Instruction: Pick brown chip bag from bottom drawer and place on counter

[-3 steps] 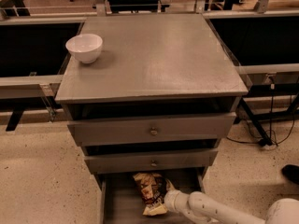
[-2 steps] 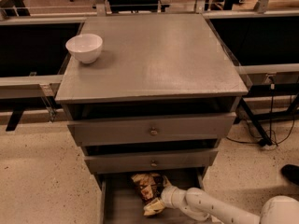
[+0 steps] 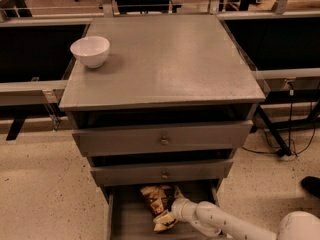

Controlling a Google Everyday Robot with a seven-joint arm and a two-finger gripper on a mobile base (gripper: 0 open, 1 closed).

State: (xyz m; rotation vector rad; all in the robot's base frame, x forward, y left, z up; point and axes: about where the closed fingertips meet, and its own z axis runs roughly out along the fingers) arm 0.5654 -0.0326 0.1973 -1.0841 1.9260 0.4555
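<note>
The brown chip bag [image 3: 159,204] lies in the open bottom drawer [image 3: 127,219], dark brown with a pale yellow end toward the front. My gripper [image 3: 172,211] reaches in from the lower right on a white arm and sits right at the bag's right side. The gripper's tip is hidden against the bag. The counter [image 3: 160,59] is the broad grey top of the cabinet, above.
A white bowl [image 3: 90,50] stands at the counter's left edge. Two wider drawers with brass knobs [image 3: 164,141] sit above the bottom drawer, slightly open. A speckled floor surrounds the cabinet. Cables lie at the right.
My arm has pushed further left into the bottom drawer, closer onto the chip bag. The bag has shifted slightly.
</note>
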